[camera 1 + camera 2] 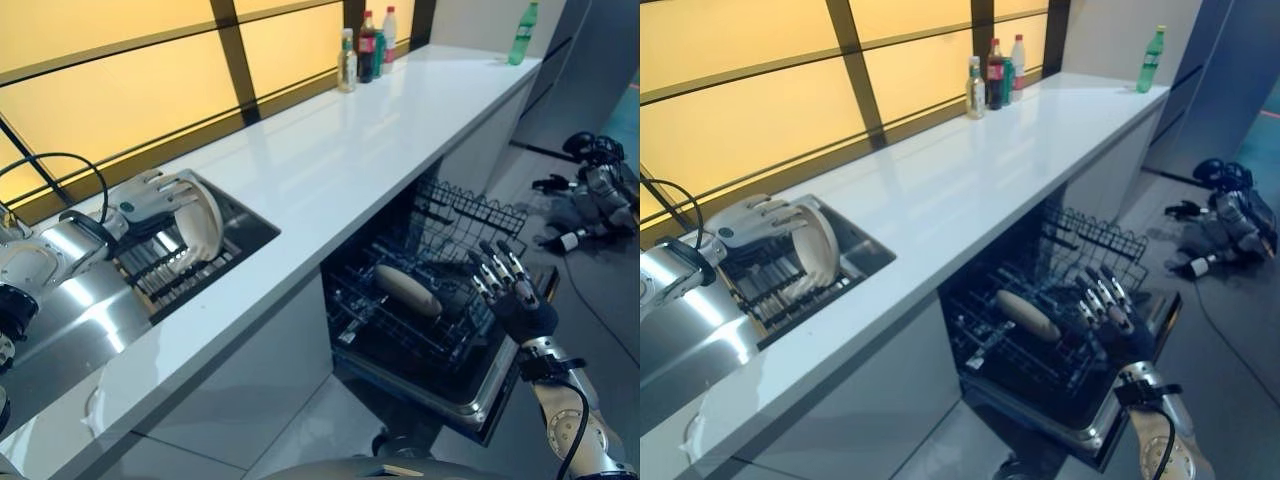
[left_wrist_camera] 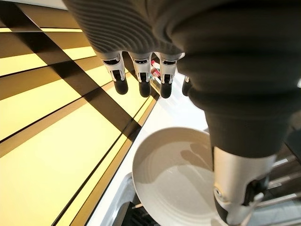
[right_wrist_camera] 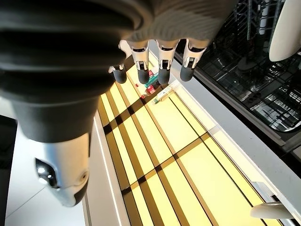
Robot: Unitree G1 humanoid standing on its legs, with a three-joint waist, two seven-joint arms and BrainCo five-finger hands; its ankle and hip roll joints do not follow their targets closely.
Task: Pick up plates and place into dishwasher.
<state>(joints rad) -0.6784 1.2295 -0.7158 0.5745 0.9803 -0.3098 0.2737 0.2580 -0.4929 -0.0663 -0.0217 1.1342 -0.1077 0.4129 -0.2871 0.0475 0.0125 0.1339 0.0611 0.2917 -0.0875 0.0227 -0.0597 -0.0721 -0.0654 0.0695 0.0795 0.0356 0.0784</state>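
At sink rack, eye view: left hand point(image 1: 150, 200) fingers straight over upright plate point(image 1: 205, 228) | left wrist: plate point(image 2: 176, 176) glazed, slippery, breakable, take by rim | right wrist: right hand point(image 3: 160, 59) fingers extended, empty, beside dishwasher rack point(image 1: 440, 330) holding one plate point(image 1: 408, 290)

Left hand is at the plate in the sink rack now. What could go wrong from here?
1. The left hand has straight fingers over the rim of the upright cream round plate, with no closed grip, so the plate may tip or slip in the dark wire sink rack.
2. The open dishwasher's lower black rack already holds a cream dish; a careless placement might knock it.
3. The right hand hovers open by that rack and may block the way.
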